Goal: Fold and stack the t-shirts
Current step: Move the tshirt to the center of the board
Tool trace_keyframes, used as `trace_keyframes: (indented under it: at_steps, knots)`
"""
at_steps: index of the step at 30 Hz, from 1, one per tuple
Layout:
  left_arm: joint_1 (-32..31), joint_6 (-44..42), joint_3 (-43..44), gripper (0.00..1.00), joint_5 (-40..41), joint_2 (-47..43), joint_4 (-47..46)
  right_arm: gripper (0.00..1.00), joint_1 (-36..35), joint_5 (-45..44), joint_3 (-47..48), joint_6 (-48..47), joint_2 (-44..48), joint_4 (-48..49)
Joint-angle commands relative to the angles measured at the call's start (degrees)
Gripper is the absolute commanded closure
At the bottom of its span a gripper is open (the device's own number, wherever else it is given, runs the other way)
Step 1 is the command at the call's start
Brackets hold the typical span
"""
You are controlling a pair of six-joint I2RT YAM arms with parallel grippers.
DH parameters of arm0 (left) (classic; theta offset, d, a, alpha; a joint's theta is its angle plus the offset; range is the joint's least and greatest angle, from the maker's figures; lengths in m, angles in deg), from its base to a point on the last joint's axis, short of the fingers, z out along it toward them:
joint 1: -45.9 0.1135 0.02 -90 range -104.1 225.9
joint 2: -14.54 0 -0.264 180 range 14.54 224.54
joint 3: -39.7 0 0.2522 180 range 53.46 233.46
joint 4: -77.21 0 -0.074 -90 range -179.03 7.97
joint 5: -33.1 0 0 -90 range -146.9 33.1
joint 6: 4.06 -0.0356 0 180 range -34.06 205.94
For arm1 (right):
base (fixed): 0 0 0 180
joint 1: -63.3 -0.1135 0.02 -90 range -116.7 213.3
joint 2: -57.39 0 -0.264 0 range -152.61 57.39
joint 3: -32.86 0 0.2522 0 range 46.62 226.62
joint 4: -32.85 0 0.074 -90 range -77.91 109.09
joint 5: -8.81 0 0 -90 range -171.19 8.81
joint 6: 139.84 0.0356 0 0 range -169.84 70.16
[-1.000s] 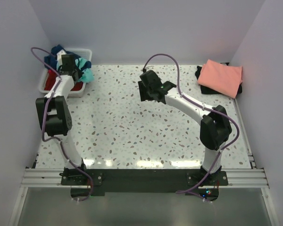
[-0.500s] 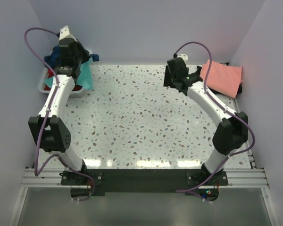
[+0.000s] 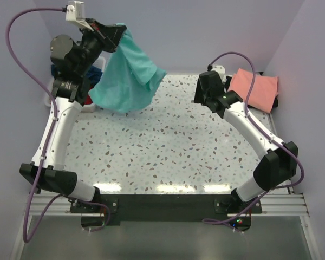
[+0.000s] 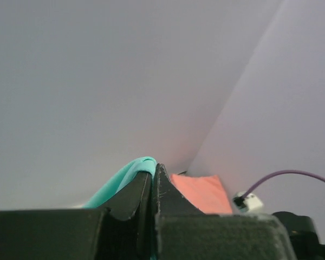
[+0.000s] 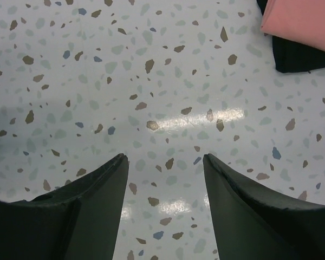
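Note:
My left gripper [image 3: 115, 33] is raised high at the back left, shut on a turquoise-teal t-shirt [image 3: 125, 76] that hangs down from it above the table. In the left wrist view the teal cloth [image 4: 124, 176] is pinched between the closed jaws of the left gripper [image 4: 153, 172]. A folded salmon-pink t-shirt [image 3: 253, 88] lies on a black t-shirt [image 3: 234, 101] at the back right; the pink t-shirt [image 5: 300, 21] and the black t-shirt [image 5: 303, 57] also show in the right wrist view. My right gripper [image 5: 165, 160] stands open over bare table, its fingers holding nothing.
A white tub [image 3: 85, 106] at the back left holds navy blue [image 3: 56, 71] and red [image 3: 88, 99] cloth, mostly hidden behind the left arm and the hanging shirt. The speckled table [image 3: 168, 146] is walled on three sides.
My left gripper has lifted the teal t-shirt out of the tub and high up to the right. The right arm has swung right toward the pink stack.

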Motion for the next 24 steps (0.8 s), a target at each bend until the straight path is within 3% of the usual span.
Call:
trace_keyframes:
  at_steps: [1, 7, 10, 15, 18, 20, 22, 24]
  knots:
    - [-0.01, 8.01, -2.01, 1.0, -16.97, -2.59, -16.93, 0.39, -0.04, -5.04, -1.02, 2.42, 5.22, -0.69]
    - [-3.6, 16.2, -1.85, 1.0, -30.42, 1.0, -29.24, 0.39, -0.13, -8.73, -1.98, 5.06, 7.95, -2.62]
    - [-7.63, 15.96, -0.44, 1.0, -37.97, 2.94, -32.06, 0.4, -0.04, -10.58, -2.51, 6.73, 9.53, -3.24]
    - [-10.64, 11.84, -1.66, 1.0, -40.12, 2.08, -29.97, 0.41, -0.13, -12.34, -3.91, 7.88, 13.04, -3.51]
    - [-10.64, 1.06, -5.79, 1.0, -26.71, -2.57, -15.32, 0.41, -0.04, -12.7, -4.27, 7.7, 13.84, -4.2]
    - [-10.64, -1.79, -10.09, 1.0, -10.12, -5.13, -6.46, 0.41, -0.13, -12.61, -4.62, 7.7, 14.19, -4.56]
    - [-10.64, -3.99, -14.38, 1.0, 1.14, -7.77, -3.07, 0.41, -0.13, -12.17, -5.58, 7.61, 14.54, -4.65]
    - [-10.64, -4.53, -16.51, 1.0, 6.62, -8.82, 1.66, 0.41, -0.13, -11.56, -6.2, 7.7, 14.72, -4.56]
